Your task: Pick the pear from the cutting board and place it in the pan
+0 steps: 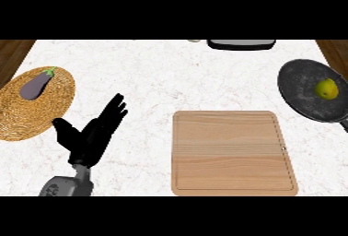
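Left hand [92,136] is up at the near left of the surface [170,69], fingers straight and spread, thumb out to the side, holding nothing. It touches nothing either, just resting there open. The right hand I can't see at all.

Now look across to the far right: the pear [327,88] is sitting inside the pan [302,80], a little right of the pan's middle. The cutting board [233,152] in the near centre has nothing on it. So by my reckoning the job looks done, or as good as.

What could spoil it? That pear is round-bodied and lies loose on a smooth dark pan bottom, so any knock to the pan could set it rolling towards the rim. The pan also runs off the right side of what I can see, so I can't tell how it sits there or how near an edge it is. And the open hand is close to the woven mat [27,122] with the eggplant [37,86] on it. A careless sweep leftward would shove that mat.

The pear itself: small, yellow with a greenish tinge, plump, smooth-skinned, lying rather than standing. No stem that I can make out. A dark tray-like thing [241,44] sits at the far edge, well apart from everything.
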### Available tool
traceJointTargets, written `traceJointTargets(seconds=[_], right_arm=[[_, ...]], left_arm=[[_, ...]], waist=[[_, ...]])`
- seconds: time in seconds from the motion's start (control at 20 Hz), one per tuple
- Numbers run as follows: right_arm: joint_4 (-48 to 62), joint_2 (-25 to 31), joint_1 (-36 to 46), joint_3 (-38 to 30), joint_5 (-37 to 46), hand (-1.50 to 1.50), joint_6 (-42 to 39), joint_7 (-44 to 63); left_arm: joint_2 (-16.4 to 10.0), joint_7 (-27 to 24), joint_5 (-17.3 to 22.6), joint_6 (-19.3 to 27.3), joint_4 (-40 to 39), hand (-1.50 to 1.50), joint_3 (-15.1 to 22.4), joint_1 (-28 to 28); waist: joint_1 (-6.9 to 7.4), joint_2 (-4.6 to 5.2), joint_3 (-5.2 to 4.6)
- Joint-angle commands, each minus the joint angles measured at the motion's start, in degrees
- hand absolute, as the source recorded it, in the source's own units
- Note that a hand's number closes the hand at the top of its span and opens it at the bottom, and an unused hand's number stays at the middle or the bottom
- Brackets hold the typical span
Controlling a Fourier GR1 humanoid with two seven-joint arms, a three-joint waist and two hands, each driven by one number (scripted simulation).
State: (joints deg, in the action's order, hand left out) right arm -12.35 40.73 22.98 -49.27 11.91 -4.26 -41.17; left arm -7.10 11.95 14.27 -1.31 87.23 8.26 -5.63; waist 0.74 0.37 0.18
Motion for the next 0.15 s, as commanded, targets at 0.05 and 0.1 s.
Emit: traceJointTargets(seconds=[0.05, 0.1], right_arm=[[-1.11, 1.69, -0.91, 2.97, -1.26, -1.50, -3.18, 1.80], [-0.96, -1.15, -1.57, 3.50, -1.40, -1.50, -1.55, -1.46]], left_arm=[[1.74, 1.07, -0.93, 0.47, 0.66, 0.00, 0.54, 0.81], [0.58, 0.45, -0.95, -0.53, 2.66, 0.00, 0.10, 2.25]], waist=[[-0.20, -0.20, -0.08], [-0.05, -0.18, -0.05]])
